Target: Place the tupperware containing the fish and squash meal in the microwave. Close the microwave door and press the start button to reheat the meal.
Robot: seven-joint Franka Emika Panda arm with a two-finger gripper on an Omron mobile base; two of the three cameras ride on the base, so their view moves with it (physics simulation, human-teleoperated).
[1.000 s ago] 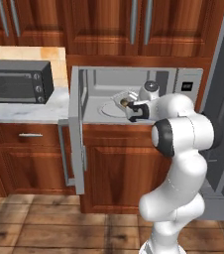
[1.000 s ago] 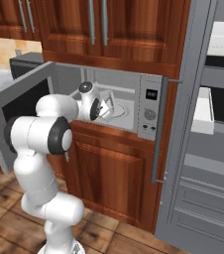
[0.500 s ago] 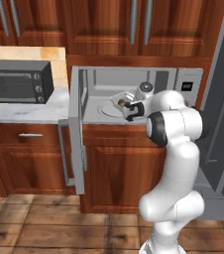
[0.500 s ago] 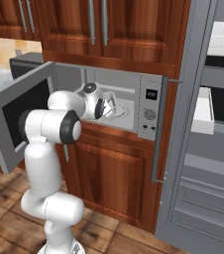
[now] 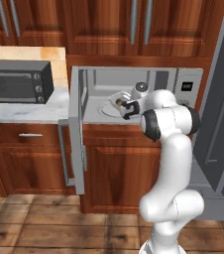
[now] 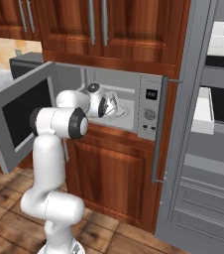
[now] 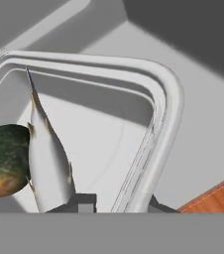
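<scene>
The microwave (image 5: pixel 186 92) stands with the microwave door (image 5: pixel 76 126) swung wide to the left. My gripper (image 5: pixel 128 106) reaches inside the cavity, shut on the rim of the tupperware (image 5: pixel 117 99), which hangs tilted just over the round turntable (image 5: pixel 106 110). In the hand view the tupperware (image 7: pixel 167 101) rim runs down between my fingertips (image 7: pixel 85 202), and my gripper (image 7: pixel 120 202) clamps it. Inside the tub lie a pale fish (image 7: pixel 47 156) and a green-orange squash (image 7: pixel 4 159). From the right, my gripper (image 6: pixel 105 105) and the tupperware (image 6: pixel 114 105) sit left of the control panel (image 6: pixel 150 106).
A dark countertop oven (image 5: pixel 19 81) stands on the marble counter (image 5: pixel 32 112) left of the door. The door's bar handle (image 5: pixel 63 154) juts toward the floor space. White bins (image 6: pixel 222 37) sit on grey shelving at the right. Wooden cabinets hang above.
My arm's elbow has swung up and to the right, and the gripper with the tupperware has shifted slightly deeper into the microwave.
</scene>
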